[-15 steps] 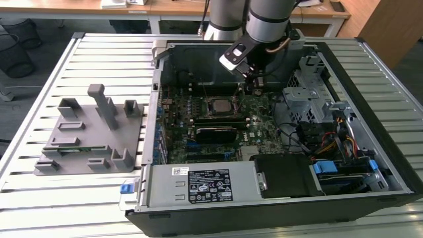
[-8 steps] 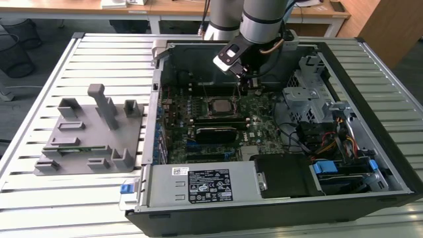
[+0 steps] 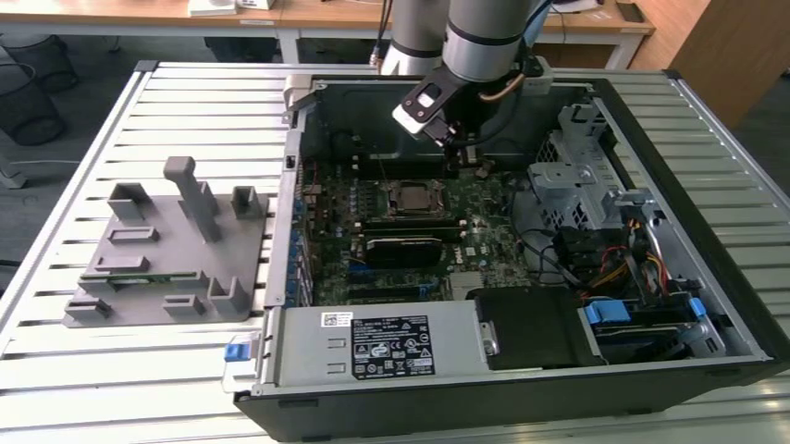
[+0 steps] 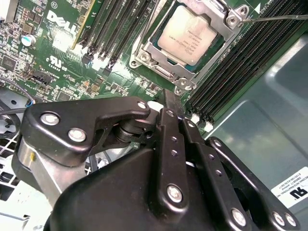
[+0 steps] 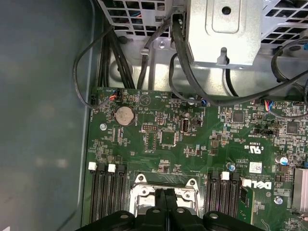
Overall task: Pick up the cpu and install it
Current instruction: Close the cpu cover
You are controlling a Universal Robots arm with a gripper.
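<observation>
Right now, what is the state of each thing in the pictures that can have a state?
Silvery square cpu: seated in the socket, inside the metal frame.
Black tool: shut, holding nothing, above the green motherboard.
Black computer case: lying on its side, open.
Grey plastic fixture with upright posts: on the slatted table, beside the case.

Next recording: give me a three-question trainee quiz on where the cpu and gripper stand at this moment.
1. True or false: the cpu lies on the grey fixture.
2. The gripper has its fingers: A) open around the cpu; B) shut with nothing between them; C) shut on a cable.
3. Fill in: the cpu sits in the ___ on the motherboard.
Key: 1 false; 2 B; 3 socket.
</observation>
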